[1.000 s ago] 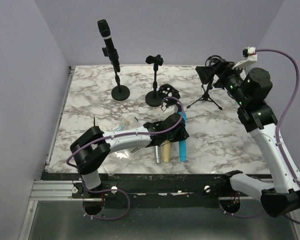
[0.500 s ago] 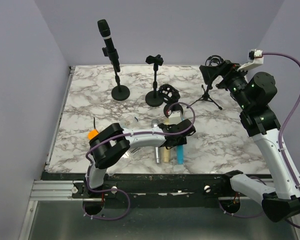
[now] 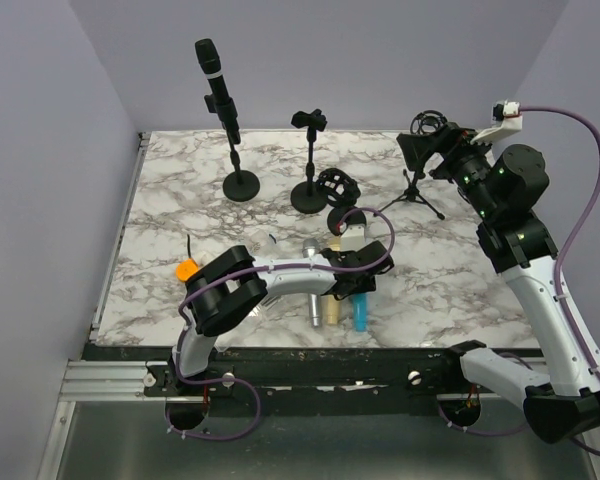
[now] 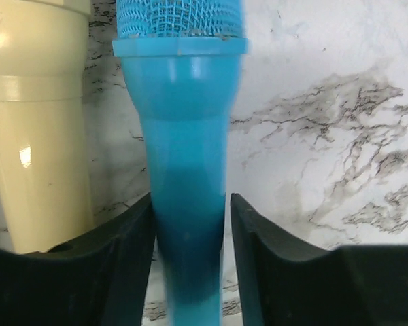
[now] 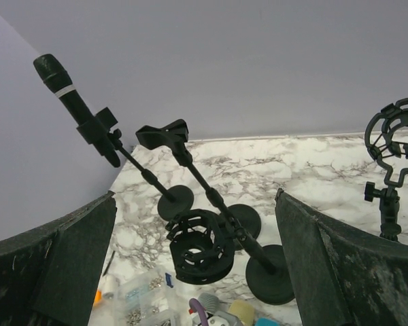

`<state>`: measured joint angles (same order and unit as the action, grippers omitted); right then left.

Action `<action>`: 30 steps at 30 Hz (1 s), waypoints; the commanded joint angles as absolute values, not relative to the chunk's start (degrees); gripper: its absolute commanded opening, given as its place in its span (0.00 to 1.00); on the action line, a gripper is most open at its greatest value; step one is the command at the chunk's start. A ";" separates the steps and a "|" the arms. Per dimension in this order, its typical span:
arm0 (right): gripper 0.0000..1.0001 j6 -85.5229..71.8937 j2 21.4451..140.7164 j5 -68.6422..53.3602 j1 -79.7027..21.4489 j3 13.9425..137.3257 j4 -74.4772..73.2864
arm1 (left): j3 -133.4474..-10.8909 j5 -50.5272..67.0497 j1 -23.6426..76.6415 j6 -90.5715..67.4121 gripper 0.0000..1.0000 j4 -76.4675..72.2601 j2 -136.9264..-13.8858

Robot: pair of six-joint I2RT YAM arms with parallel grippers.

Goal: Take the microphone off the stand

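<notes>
At the wrist, left tool (image 4: 192, 201) straddles blue microphone (image 4: 183, 102).

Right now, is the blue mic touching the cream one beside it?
Apart. The left wrist view shows a strip of bare marble tabletop between the blue mic and the cream mic.

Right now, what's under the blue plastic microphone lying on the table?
A white marble-patterned tabletop lies under the blue plastic microphone. Its handle end sits between black fingers of the left gripper, hiding the table there.
</notes>
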<state>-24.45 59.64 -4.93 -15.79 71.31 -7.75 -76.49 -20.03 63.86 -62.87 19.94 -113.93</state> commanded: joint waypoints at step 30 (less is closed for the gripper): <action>1.00 -24.80 58.27 -3.96 -16.08 70.13 -7.56 | -82.18 -19.29 67.43 -53.11 0.78 27.07 -103.28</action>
<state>-24.62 59.24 -4.49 -15.79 70.11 -7.55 -80.05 -19.84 65.78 -56.69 25.82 -110.13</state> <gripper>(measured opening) 0.995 0.772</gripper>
